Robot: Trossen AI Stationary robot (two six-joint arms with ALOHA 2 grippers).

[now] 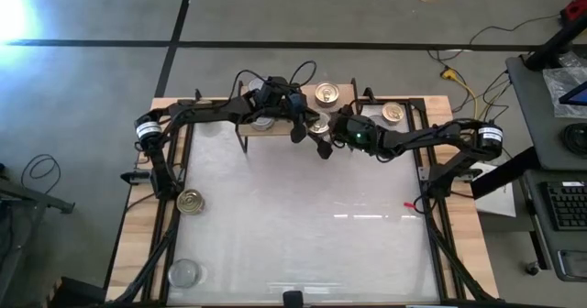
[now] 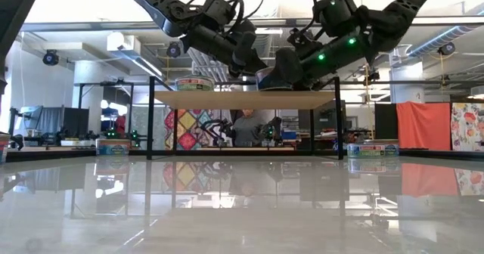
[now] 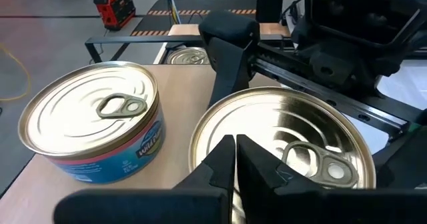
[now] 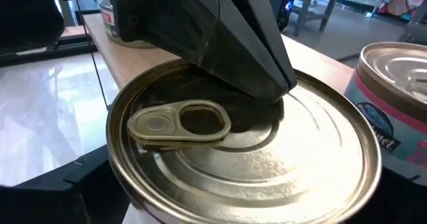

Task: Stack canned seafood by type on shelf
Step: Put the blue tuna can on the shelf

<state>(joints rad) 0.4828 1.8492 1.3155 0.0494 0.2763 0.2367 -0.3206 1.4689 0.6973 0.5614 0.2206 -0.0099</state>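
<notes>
A gold-topped can sits on the light-wood shelf, at its near right part. My left gripper is shut, with its tips on that can's lid. My right gripper is open and reaches in from the table's right. One of its fingers stands on each side of the gold can. A gold-topped can with a blue label stands on the shelf beside it, toward the far edge. Another can sits at the shelf's left under my left arm. My left gripper rests its shut fingertips on the gold can's lid, just beside the pull tab. The fingers slant down onto it from the table's left. My right gripper's fingers flank the can's wall, but I cannot tell whether they touch it.
On the table lie a gold-topped can near the left edge and a silver-topped one at the near left. One more can sits at the far right, beside the shelf. The middle and near right of the table are bare.
</notes>
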